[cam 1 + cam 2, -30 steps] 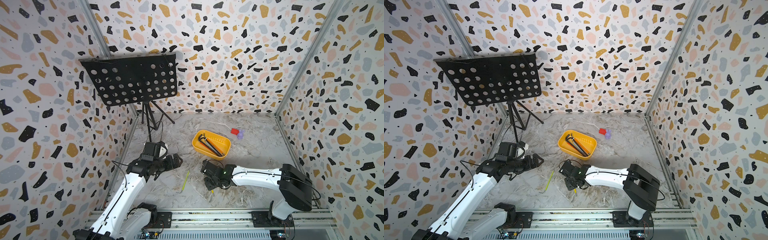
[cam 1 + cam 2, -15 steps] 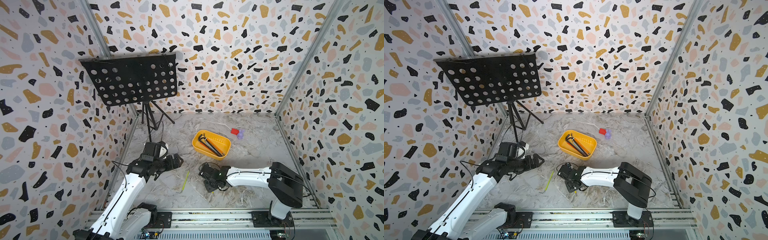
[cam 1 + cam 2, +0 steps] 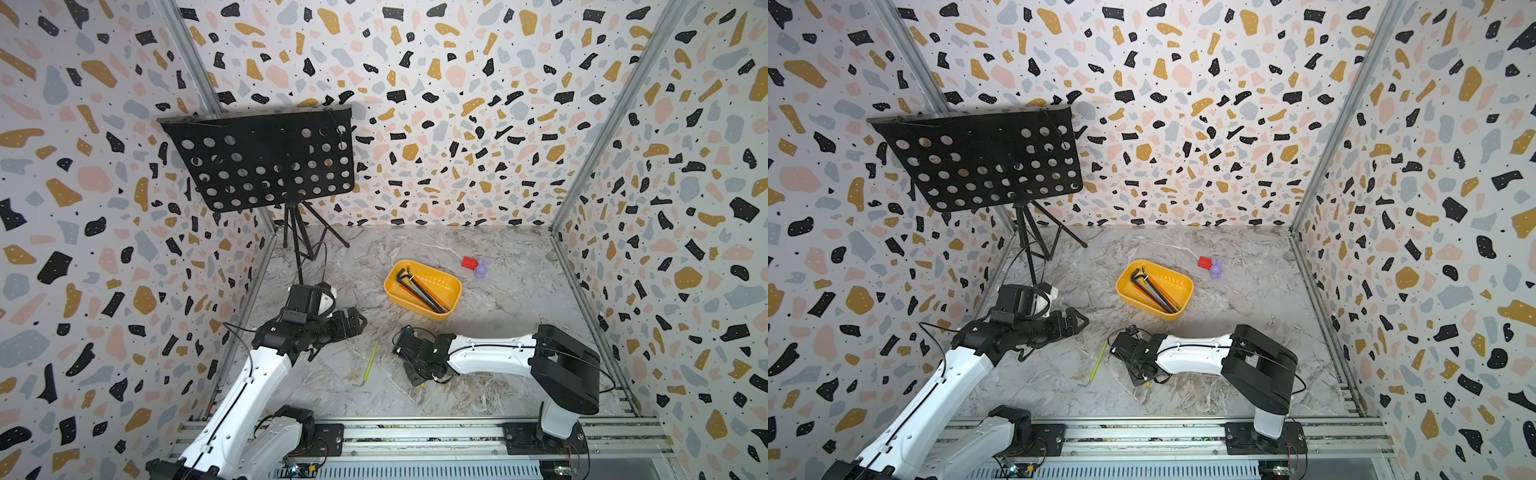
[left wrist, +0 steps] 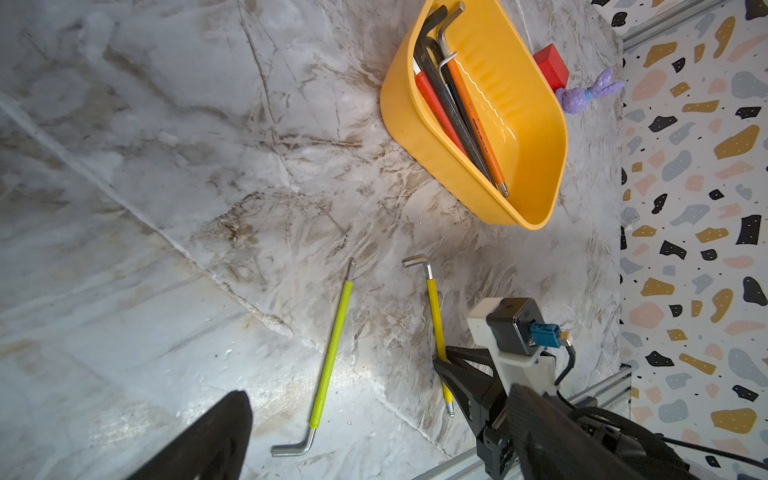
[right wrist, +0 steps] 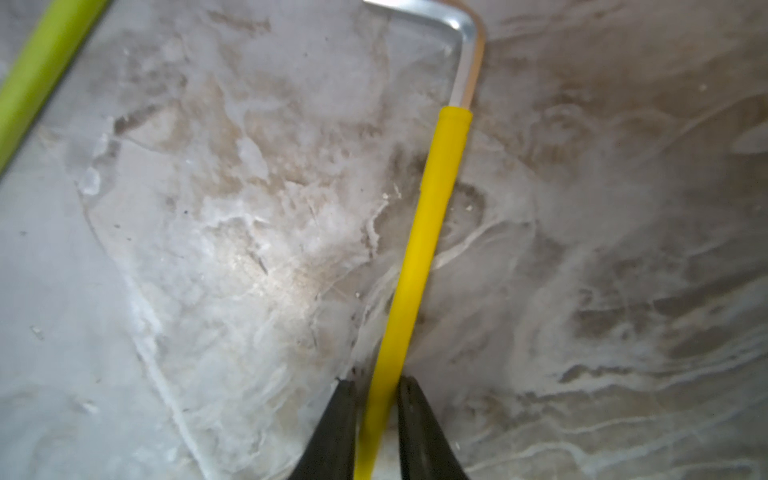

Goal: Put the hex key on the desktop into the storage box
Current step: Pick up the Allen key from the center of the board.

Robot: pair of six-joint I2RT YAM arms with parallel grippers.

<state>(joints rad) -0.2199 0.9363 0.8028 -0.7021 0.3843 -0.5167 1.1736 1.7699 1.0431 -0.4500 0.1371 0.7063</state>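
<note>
Top views, change: within the last second the right end effector has been moved down onto a key on the table, its opening narrowed; pick-up is judged begun, nothing lifted yet.
Top views, left end effector: held above the table; apart or together cannot be told.
Left wrist view: the yellow hex key is shown flat on the table, near but outside the storage box, which already holds several keys; a green hex key lies alongside, apart.
Right wrist view: fingers closed on the yellow sleeve; bare bent steel end beyond.
</note>
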